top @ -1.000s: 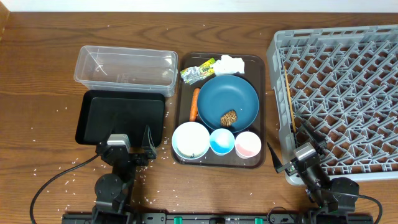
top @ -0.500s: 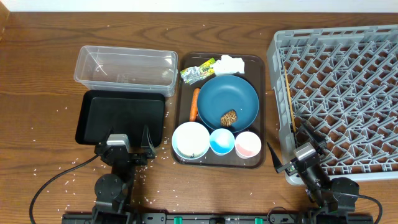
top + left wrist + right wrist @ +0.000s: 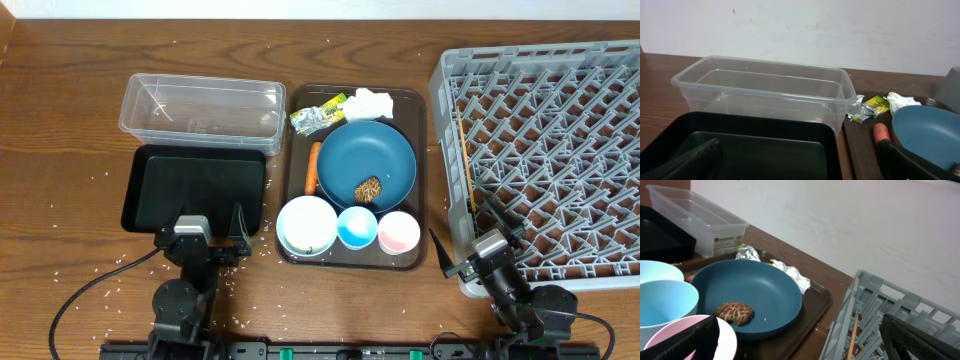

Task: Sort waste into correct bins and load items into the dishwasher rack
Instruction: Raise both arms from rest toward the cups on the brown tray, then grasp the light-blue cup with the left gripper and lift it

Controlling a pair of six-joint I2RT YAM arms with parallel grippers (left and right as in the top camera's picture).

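Your left gripper sits low at the near side of the overhead view, folded close above its base and pointing straight away from you. Its two dark fingers are spread wide, with nothing between them. In the left wrist view only the fingertips show, one in each bottom corner, far apart. Your right gripper sits just as low on the other side, its wrist turned a little toward the middle. Its fingers are splayed equally wide and hold nothing. In the right wrist view the fingertips again fill the two bottom corners.
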